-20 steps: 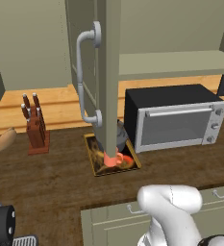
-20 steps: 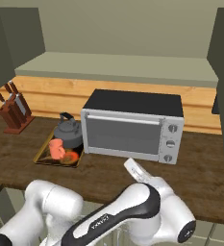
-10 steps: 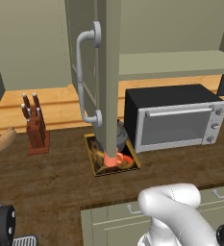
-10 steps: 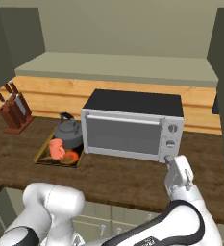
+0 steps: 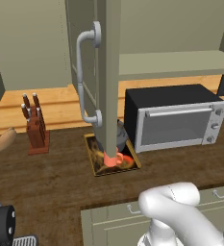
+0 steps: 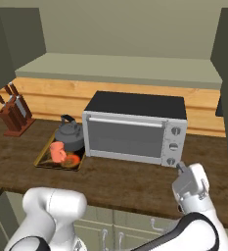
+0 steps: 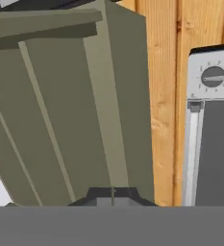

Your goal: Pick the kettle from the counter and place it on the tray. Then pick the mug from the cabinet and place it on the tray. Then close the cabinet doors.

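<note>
While raised before the toaster oven point(image 6: 134, 128), the gripper point(image 6: 180, 167) is clenched on nothing.

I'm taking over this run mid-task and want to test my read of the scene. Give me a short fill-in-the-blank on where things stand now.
1. The kettle and the mug both sit on the ____.
2. The tray lies on the counter just left of the ____.
3. The gripper, in front of the oven's knobs, has its jaws ____.
4. The cabinet doors are still ____.

Missing words: tray; toaster oven; shut; open
</note>
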{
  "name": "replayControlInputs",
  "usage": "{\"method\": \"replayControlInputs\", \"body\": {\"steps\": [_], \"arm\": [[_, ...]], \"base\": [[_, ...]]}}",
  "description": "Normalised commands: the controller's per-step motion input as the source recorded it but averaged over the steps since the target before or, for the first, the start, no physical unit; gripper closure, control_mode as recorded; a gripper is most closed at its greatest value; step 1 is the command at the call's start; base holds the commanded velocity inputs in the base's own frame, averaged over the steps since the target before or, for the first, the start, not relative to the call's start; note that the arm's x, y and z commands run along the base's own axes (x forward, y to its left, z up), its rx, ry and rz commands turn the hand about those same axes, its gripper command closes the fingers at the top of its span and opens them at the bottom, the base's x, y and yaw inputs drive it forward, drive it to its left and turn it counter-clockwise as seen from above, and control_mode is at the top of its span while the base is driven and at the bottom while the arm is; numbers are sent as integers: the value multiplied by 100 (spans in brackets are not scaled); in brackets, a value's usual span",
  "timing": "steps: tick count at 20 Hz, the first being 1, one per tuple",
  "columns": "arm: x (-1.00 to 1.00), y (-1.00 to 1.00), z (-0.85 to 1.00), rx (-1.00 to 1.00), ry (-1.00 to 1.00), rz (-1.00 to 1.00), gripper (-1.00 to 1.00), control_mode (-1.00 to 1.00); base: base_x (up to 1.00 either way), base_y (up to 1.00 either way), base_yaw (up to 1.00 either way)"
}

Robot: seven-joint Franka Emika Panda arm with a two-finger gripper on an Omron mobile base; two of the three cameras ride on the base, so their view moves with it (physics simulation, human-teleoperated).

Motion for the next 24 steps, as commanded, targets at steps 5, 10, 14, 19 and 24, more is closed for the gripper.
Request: {"method": "replayControlInputs", "body": {"steps": [5, 10, 14, 19, 24], "arm": [[9, -7, 6, 9, -9, -2, 100, -100], [21, -19, 34, 21, -11, -8, 100, -100], [16, -44, 41, 26, -10, -6, 100, -100], [12, -36, 4, 13, -17, -5, 100, -100], [3, -45, 11, 17, -23, 0, 100, -100]], "base": [[0, 0, 0], [0, 0, 0], [0, 0, 0], [0, 0, 0], [0, 0, 0]]}}
